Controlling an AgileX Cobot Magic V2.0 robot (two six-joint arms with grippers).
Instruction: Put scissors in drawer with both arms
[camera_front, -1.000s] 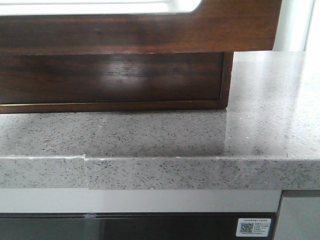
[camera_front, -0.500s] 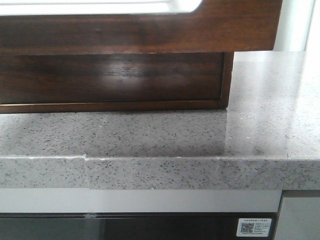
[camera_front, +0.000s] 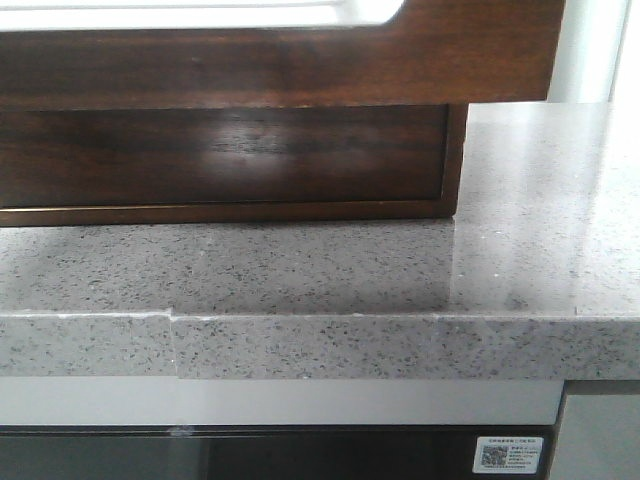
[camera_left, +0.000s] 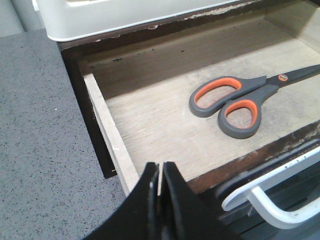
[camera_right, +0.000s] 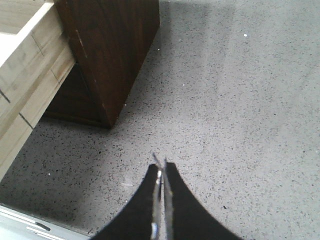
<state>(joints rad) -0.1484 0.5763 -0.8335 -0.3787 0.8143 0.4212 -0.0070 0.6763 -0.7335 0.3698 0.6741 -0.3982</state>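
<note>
Left wrist view shows one pair of scissors (camera_left: 240, 100) lying flat on the pale wooden floor inside the one pulled-out drawer (camera_left: 107, 135). The scissors have grey handles with two orange-lined finger loops, and their dark blades run toward the edge of the picture. Nothing touches them. The left gripper (camera_left: 160, 190) hangs over the drawer's near corner with its two black fingers pressed together and nothing between them. One white handle (camera_left: 270, 200) runs along the drawer's dark front.

In the right wrist view the right gripper (camera_right: 160, 185) is also closed on nothing, its two fingers meeting above the speckled grey countertop (camera_right: 240, 110), beside the dark cabinet corner (camera_right: 115, 50).

The front view shows one glossy brown drawer front (camera_front: 220, 155) above the countertop edge, with one small QR label (camera_front: 508, 455) below; neither arm appears there.
</note>
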